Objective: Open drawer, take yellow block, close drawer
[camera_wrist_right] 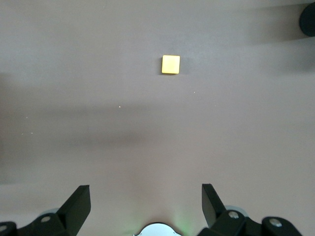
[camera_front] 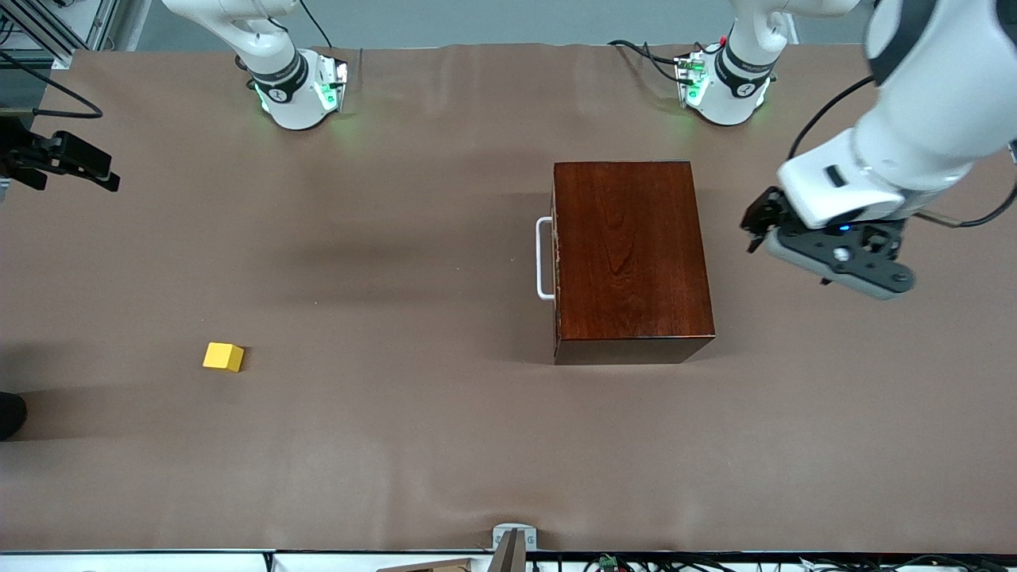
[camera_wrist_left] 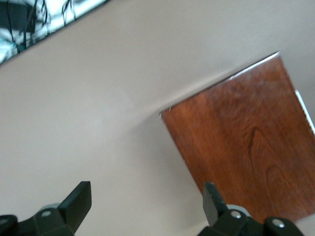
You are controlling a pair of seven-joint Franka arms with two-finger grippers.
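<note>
The drawer sits shut in the dark reddish-brown wooden box (camera_front: 628, 254), and only its white loop handle (camera_front: 544, 258) shows, on the side toward the right arm's end. The yellow block (camera_front: 223, 357) lies on the bare table toward the right arm's end, nearer to the front camera than the box. My left gripper (camera_front: 759, 226) hovers open and empty beside the box, toward the left arm's end; in its wrist view the left gripper (camera_wrist_left: 147, 194) spans table and the box's corner (camera_wrist_left: 246, 152). My right gripper (camera_wrist_right: 146, 194) is open and empty, high over the table, with the yellow block (camera_wrist_right: 171, 64) far below.
A brown cloth (camera_front: 397, 445) covers the table. My black right gripper juts in at the edge toward the right arm's end, with a dark round object (camera_front: 9, 415) nearer to the camera. Both arm bases (camera_front: 298, 87) (camera_front: 727, 83) stand at the table's robot edge.
</note>
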